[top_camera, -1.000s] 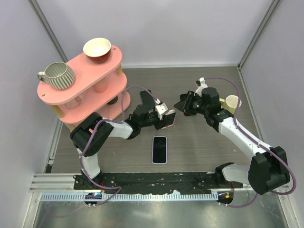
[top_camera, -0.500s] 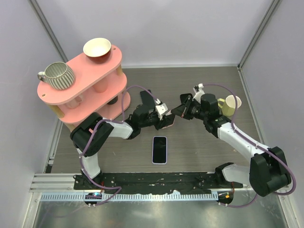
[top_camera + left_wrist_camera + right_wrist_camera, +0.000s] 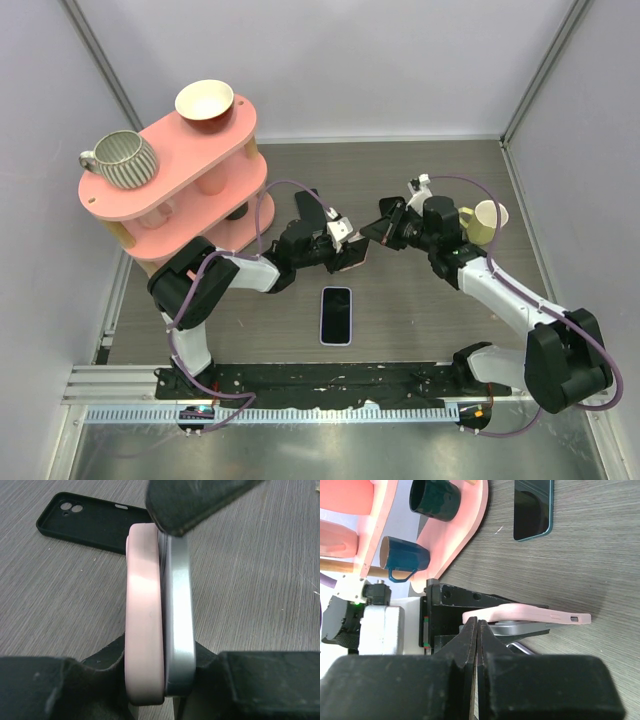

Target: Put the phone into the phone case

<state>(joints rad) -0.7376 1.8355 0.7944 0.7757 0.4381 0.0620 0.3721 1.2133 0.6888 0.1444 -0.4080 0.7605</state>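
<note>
My left gripper (image 3: 349,251) is shut on a pink phone case (image 3: 144,610) and a silver-grey phone (image 3: 177,610), pressed side by side on edge between its jaws (image 3: 160,680). The phone sits partly out of the case along its long side. My right gripper (image 3: 373,233) is shut with nothing in it. In the right wrist view its closed tips (image 3: 477,629) meet the pink case (image 3: 535,615) and the phone (image 3: 520,628) at one end. In the left wrist view one of the right gripper's fingers (image 3: 190,502) covers the pair's far end.
A second phone (image 3: 336,314) lies screen up on the table in front of the grippers. A black phone case (image 3: 95,522) lies open side up beyond the held pair. A pink shelf rack (image 3: 170,190) with mugs and a bowl stands at the left; a yellow mug (image 3: 487,222) stands at the right.
My right gripper has shut its jaws and moved left, up to the end of the held case and phone. The left gripper has kept its grip and place.
</note>
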